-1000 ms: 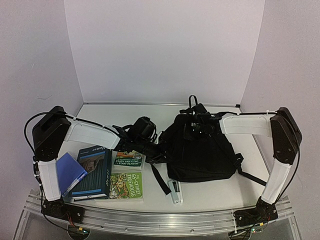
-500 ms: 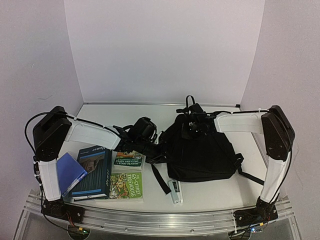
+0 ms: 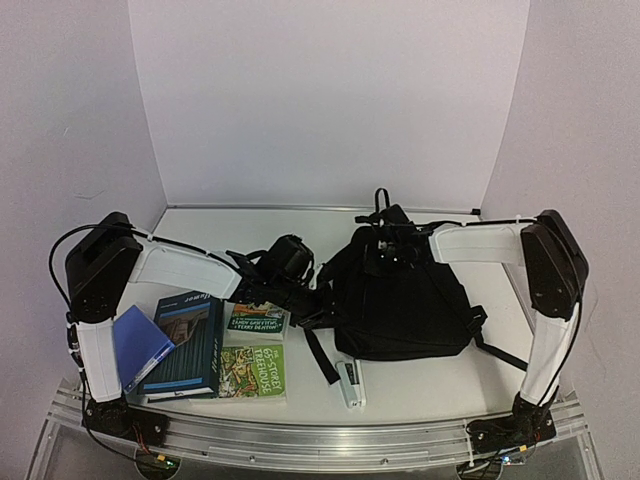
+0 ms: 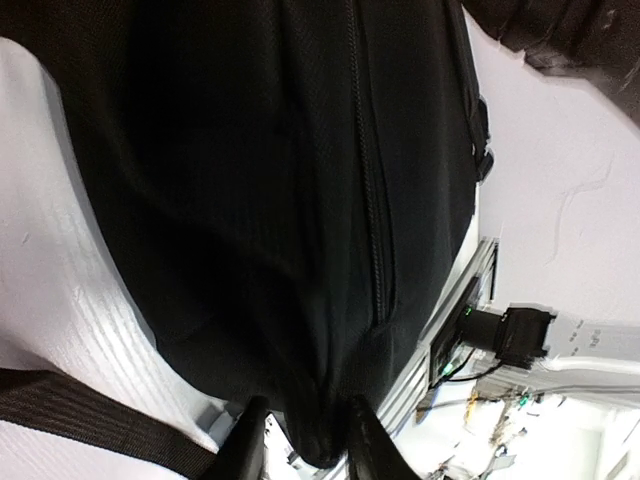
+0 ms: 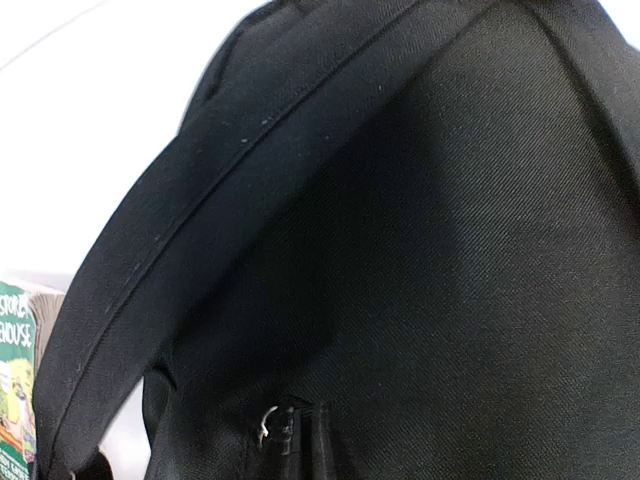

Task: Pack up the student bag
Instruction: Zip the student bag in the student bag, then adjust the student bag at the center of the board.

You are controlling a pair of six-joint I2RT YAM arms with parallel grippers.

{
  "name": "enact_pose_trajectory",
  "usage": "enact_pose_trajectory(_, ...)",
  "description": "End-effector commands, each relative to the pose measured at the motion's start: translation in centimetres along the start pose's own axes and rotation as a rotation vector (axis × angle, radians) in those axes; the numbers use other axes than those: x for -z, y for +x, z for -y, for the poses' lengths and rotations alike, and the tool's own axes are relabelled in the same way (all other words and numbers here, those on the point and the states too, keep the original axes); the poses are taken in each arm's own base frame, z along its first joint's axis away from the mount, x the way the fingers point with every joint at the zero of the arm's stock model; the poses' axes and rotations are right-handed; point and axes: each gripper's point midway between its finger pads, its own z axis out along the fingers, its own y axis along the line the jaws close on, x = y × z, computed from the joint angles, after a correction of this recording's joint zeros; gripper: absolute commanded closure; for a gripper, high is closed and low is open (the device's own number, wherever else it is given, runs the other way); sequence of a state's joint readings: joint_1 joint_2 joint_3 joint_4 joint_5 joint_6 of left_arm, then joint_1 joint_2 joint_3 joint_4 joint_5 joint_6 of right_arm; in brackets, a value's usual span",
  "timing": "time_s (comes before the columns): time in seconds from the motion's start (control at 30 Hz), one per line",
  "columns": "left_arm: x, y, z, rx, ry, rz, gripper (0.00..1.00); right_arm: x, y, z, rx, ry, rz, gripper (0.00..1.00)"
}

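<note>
The student bag, a big black backpack, lies right of centre on the white table. My left gripper is at its left edge. In the left wrist view the gripper has a fold of the bag hanging between its fingers. The jaws are slightly apart, with a sliver of light beside the left finger. My right gripper rests on the bag's top end, black on black. The right wrist view shows mostly bag fabric, with the dark fingertips at the bottom centre and white table and a green book at the left.
Left of the bag lie a dark teal book, two green books and a blue wallet. A small white object and a loose strap lie in front. An aluminium rail runs along the near edge.
My right arm has swung inward to the left, its wrist shifting slightly over the bag's top. The left arm has barely moved.
</note>
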State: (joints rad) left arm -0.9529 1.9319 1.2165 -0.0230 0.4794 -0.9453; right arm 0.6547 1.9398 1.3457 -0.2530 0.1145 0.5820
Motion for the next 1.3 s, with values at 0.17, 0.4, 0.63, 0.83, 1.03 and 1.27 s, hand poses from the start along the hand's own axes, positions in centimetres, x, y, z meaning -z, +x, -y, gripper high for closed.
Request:
enact_pose_trajectory(0.17, 5.6, -1.5, 6.0, -0.141, 0.094, 0.044, 0.35, 9.8, -4.7, -0.8, -0.003, -0.207, 0.173, 0.4)
enact_pose_trajectory(0.4, 10.5, -5.5, 4.1, -0.229, 0.057, 0.165, 0.21, 12.1, -3.2, 0.7, -0.053, -0.219, 0.179, 0.16)
enact_pose_trajectory(0.63, 10.6, -9.8, 1.5, -0.249, 0.054, 0.164, 0.16, 14.1, -3.3, 0.4, -0.074, -0.273, 0.193, 0.07)
enact_pose_trajectory(0.83, 9.1, -11.9, -1.1, -0.22, 0.1, 0.125, 0.15, 16.2, -3.4, 0.0, -0.084, -0.333, 0.208, 0.03)
enact_pose_trajectory(1.03, 6.6, -10.5, -2.5, -0.135, 0.192, 0.032, 0.11, 17.5, -3.4, -0.2, -0.084, -0.369, 0.218, 0.03)
enact_pose_trajectory(1.27, 5.5, -8.7, -1.6, -0.131, 0.257, -0.026, 0.11, 17.5, -3.6, -0.3, -0.078, -0.368, 0.222, 0.03)
